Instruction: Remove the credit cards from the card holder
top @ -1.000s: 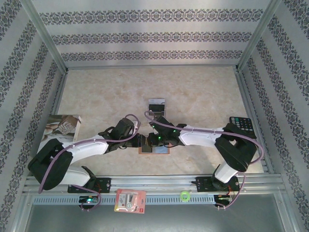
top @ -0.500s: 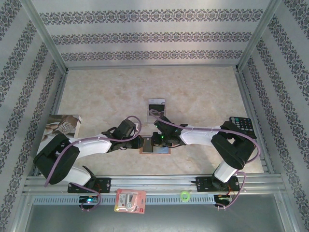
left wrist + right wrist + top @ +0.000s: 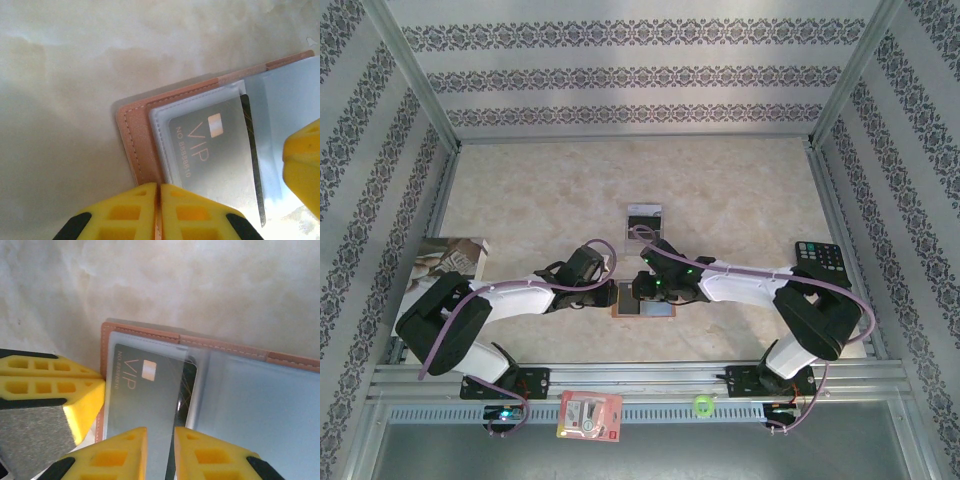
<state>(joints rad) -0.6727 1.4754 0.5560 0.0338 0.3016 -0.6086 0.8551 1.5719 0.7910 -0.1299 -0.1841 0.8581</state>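
— What's changed on the left?
— The left gripper (image 3: 159,200) has clenched, jaws tight together at the brown edge of the card holder (image 3: 137,145). Whether it nips the leather, I can't tell
— And the card?
— The VIP credit card (image 3: 215,160) sits in its clear sleeve, mid-table. The right gripper (image 3: 161,450) has eased slightly apart over it, so probably no pull yet

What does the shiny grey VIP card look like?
The glossy silvery-grey rectangular VIP card lies flat in the open reddish-brown leather-like card holder, at its frosted clear pocket. It bears pale VIP lettering, a gold chip and a number along one edge. A darker card peeks out beneath it. The right end effector hangs over its near edge.
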